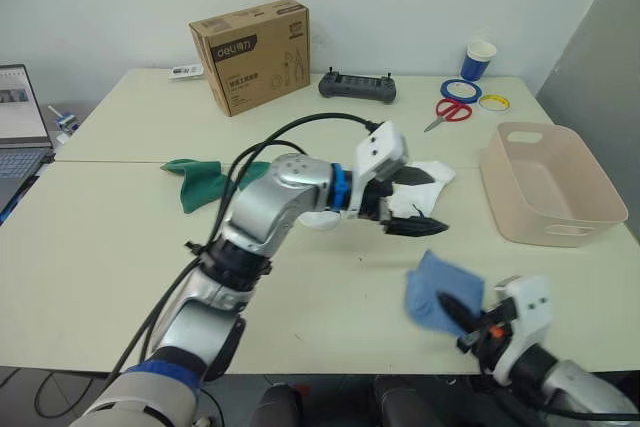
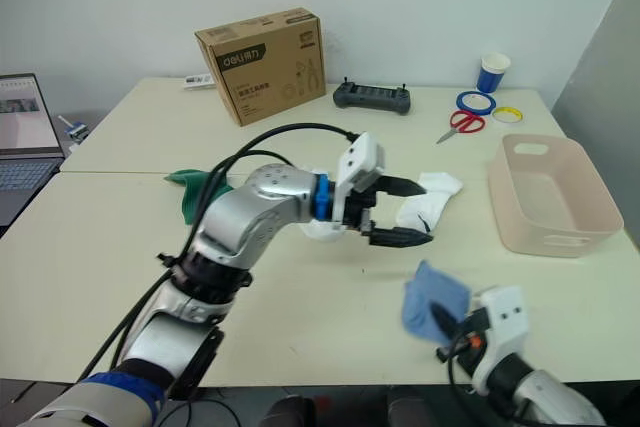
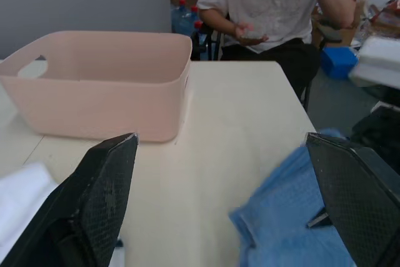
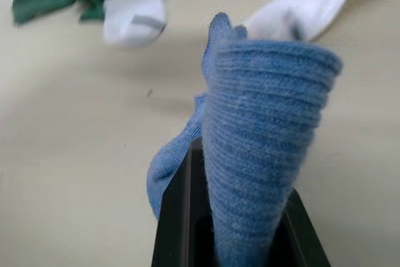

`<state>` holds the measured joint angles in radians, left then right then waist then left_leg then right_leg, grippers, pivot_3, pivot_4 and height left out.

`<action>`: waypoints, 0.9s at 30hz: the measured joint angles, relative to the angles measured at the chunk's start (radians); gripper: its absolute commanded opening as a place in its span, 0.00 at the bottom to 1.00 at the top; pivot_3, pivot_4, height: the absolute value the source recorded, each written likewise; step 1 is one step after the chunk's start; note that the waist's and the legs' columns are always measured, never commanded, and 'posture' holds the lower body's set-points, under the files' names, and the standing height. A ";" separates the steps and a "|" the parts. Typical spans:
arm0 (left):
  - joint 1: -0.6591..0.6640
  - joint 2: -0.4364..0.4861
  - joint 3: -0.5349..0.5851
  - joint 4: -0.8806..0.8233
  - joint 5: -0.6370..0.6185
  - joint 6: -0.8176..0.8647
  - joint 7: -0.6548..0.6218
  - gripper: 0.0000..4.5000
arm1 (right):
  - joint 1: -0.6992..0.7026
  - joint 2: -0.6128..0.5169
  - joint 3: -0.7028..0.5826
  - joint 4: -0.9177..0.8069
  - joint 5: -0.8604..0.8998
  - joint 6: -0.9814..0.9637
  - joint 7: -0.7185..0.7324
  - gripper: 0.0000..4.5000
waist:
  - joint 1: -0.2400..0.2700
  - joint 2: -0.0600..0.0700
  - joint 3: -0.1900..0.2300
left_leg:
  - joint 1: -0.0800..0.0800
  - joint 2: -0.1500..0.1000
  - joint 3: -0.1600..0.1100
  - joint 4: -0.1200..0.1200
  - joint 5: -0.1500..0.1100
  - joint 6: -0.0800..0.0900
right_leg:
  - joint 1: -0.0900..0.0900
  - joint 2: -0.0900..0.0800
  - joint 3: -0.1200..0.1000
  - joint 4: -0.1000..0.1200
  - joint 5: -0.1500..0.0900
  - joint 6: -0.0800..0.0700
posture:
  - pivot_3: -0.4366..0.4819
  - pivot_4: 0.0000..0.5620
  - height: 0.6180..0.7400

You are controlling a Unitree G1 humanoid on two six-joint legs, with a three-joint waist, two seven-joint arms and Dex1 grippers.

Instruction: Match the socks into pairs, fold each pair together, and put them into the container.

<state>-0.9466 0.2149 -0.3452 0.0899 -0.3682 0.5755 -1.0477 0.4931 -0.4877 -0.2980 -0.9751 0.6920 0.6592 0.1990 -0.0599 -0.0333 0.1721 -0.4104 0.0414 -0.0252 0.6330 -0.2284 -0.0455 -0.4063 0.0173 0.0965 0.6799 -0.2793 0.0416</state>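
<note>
**Blue sock pinched at the near edge; pairing not yet done**

Fingers of the right gripper were pressed onto the light blue sock, the knit bunched up between them in the right wrist view, near the front edge of the worktop. Whether one blue sock or both were in the pinch could not be told. Fingers of the left gripper stood spread wide and held nothing, hovering just beside the white socks at mid-worktop. Another white sock lay against the green socks, farther toward the robot's left.

The container sat on the right side of the worktop, well apart from the blue sock, with no sock seen inside.

Judgement: the step in hand was carrying the blue sock to the container. The next move would call for the right fingers to release the blue sock into the container.
</note>
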 measured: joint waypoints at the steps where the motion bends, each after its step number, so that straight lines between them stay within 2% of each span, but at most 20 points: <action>1: -0.006 -0.009 -0.004 0.014 0.006 -0.017 -0.008 0.99 | 0.007 -0.045 -0.056 0.000 0.009 -0.030 -0.007 0.00 | 0.000 0.000 0.000 | 0.000 -0.001 0.001 0.000 0.000 0.000 | 0.000 -0.001 0.001 0.000 0.000 0.000 | 0.48 0.27 0.86; 4: -0.009 -0.017 -0.013 0.082 0.034 -0.067 -0.040 0.99 | 0.035 -0.161 -0.274 0.000 0.037 -0.074 -0.039 0.00 | 0.003 -0.001 0.000 | 0.000 -0.001 -0.001 -0.001 0.000 0.000 | 0.000 0.000 0.000 0.000 0.000 0.000 | 0.48 0.27 0.86; 6: -0.009 -0.024 -0.015 0.112 0.047 -0.087 -0.053 0.99 | 0.009 -0.208 -0.358 0.000 0.030 -0.059 -0.049 0.00 | 0.002 -0.001 0.001 | 0.000 -0.001 -0.001 -0.001 0.000 0.000 | 0.000 0.000 0.000 0.000 0.000 0.000 | 0.48 0.27 0.86; 10: -0.016 -0.046 -0.014 0.121 0.056 -0.103 -0.065 0.99 | -0.118 -0.425 -0.372 0.075 -0.161 -0.047 -0.022 0.00 | 0.004 -0.002 0.001 | 0.000 -0.003 0.000 0.001 0.000 0.000 | 0.001 -0.001 0.001 0.000 0.000 0.001 | 0.48 0.27 0.86; 14: -0.022 -0.058 -0.010 0.096 0.053 -0.078 -0.073 0.99 | -0.257 -0.600 -0.220 0.309 -0.401 -0.111 0.008 0.00 | 0.006 -0.002 0.002 | -0.001 -0.003 0.000 0.002 0.000 0.000 | 0.001 -0.002 0.002 -0.001 0.000 0.001 | 0.48 0.27 0.86; 18: -0.030 -0.062 0.002 0.067 0.052 -0.052 -0.062 0.99 | -0.438 -0.724 0.011 0.621 -0.645 -0.257 0.037 0.00 | 0.007 -0.002 0.002 | -0.002 -0.003 0.000 0.002 0.000 0.000 | 0.000 -0.002 0.002 -0.001 0.000 0.001 | 0.48 0.27 0.86; 22: -0.030 -0.063 0.012 0.054 0.052 -0.036 -0.048 0.99 | -0.624 -0.733 0.204 0.862 -0.812 -0.396 0.078 0.00 | 0.007 0.000 0.003 | -0.002 -0.003 0.000 0.002 0.000 0.000 | 0.000 -0.002 0.002 -0.001 0.000 0.001 | 0.48 0.27 0.86; 27: -0.029 -0.064 0.024 0.038 0.052 -0.024 -0.024 0.99 | -0.833 -0.673 0.378 1.116 -0.950 -0.497 0.166 0.00 | 0.004 0.002 0.003 | -0.001 -0.003 0.000 0.003 0.000 0.000 | 0.000 -0.002 0.002 0.000 0.000 0.001 | 0.48 0.27 0.86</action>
<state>-0.9760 0.1508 -0.3208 0.1275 -0.3163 0.5515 -1.0722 -0.3401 -1.1607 0.0797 0.1409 -0.2578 0.1621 0.3651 -0.0554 -0.0312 0.1756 -0.4119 0.0383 -0.0249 0.6357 -0.2282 -0.0455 -0.4063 0.0157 0.0987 0.6802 -0.2791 0.0424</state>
